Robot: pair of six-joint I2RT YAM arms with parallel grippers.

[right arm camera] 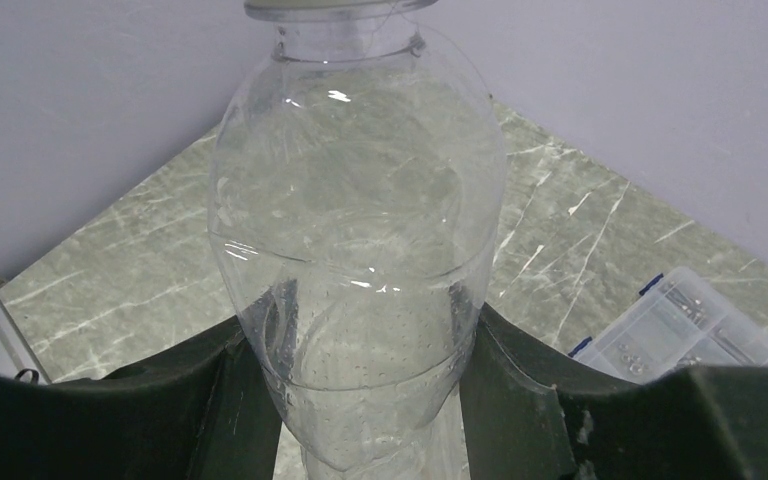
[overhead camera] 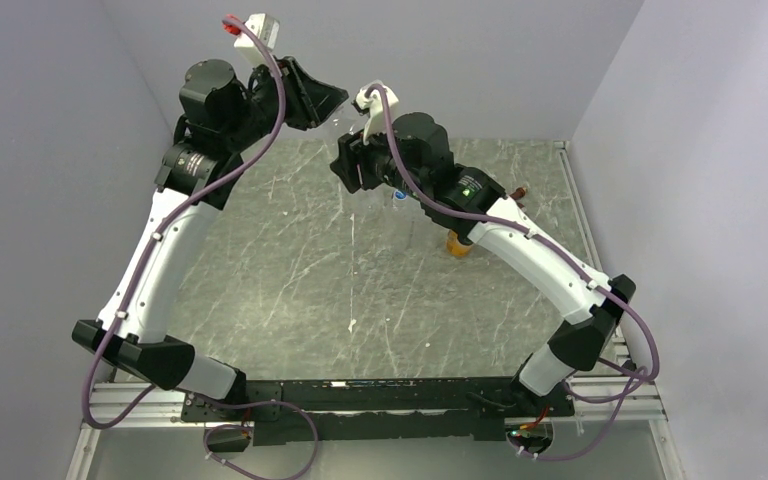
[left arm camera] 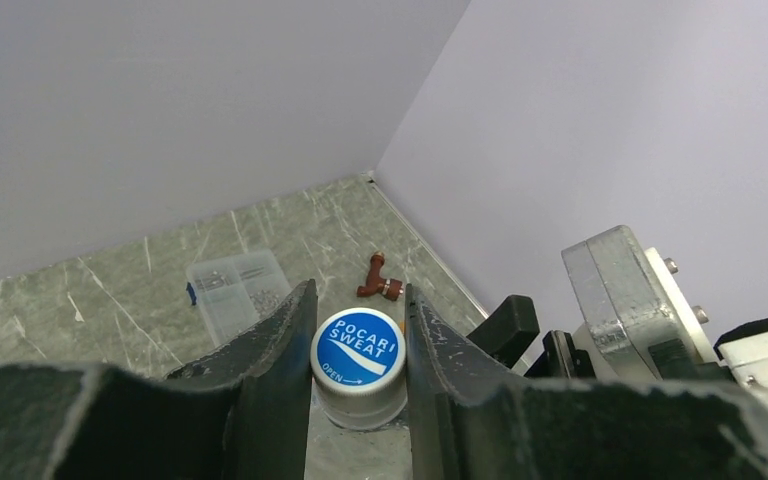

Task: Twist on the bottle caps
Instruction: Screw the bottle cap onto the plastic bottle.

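A blue bottle cap [left arm camera: 357,347] with white lettering sits on the neck of a clear bottle [right arm camera: 355,200], which is held up above the table. In the left wrist view my left gripper [left arm camera: 358,300] is shut on this cap, both fingers pressed against its sides. The right gripper [right arm camera: 360,325] is shut on the clear bottle's body, below its shoulder. From above, the left gripper [overhead camera: 335,100] is at the back middle, just over the right gripper [overhead camera: 350,165]. An orange bottle [overhead camera: 457,244] stands half hidden under the right arm. A second blue cap [overhead camera: 398,197] sits on another clear bottle near it.
A flat clear plastic box [left arm camera: 235,290] of small parts lies on the marbled table [overhead camera: 290,280] toward the back; it also shows as the box [right arm camera: 680,330] in the right wrist view. A small brown fitting [left arm camera: 380,277] lies near the back right corner. Pale walls close in three sides.
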